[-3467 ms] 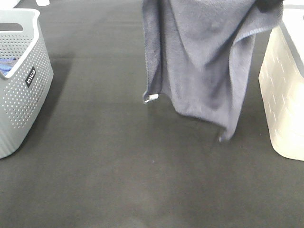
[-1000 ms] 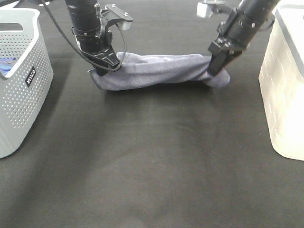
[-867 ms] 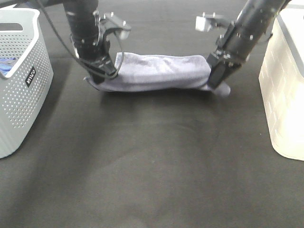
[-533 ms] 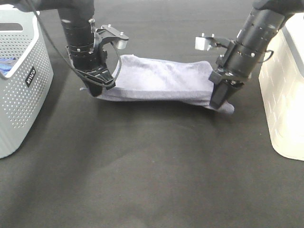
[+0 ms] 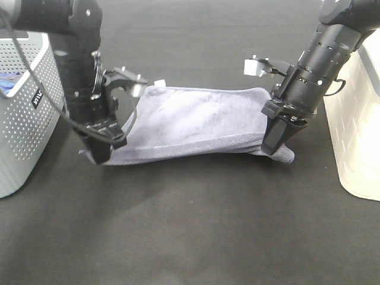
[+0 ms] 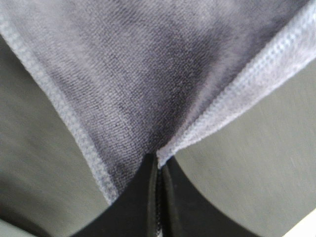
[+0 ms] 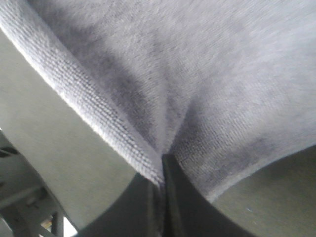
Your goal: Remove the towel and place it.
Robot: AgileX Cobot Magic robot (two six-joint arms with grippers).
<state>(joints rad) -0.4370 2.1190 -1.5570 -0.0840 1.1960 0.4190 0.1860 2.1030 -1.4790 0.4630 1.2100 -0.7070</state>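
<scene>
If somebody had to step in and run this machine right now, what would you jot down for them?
Left gripper: shut on one corner of the towel.
Right gripper: shut on the towel's other end.
Where: the towel is stretched between the two grippers. It is spread low over the dark table, between the grey basket and the white basket.
Done: the towel looks mostly laid down on the table.
Left: probably open both grippers so the held ends drop flat, then lift the arms away.
</scene>
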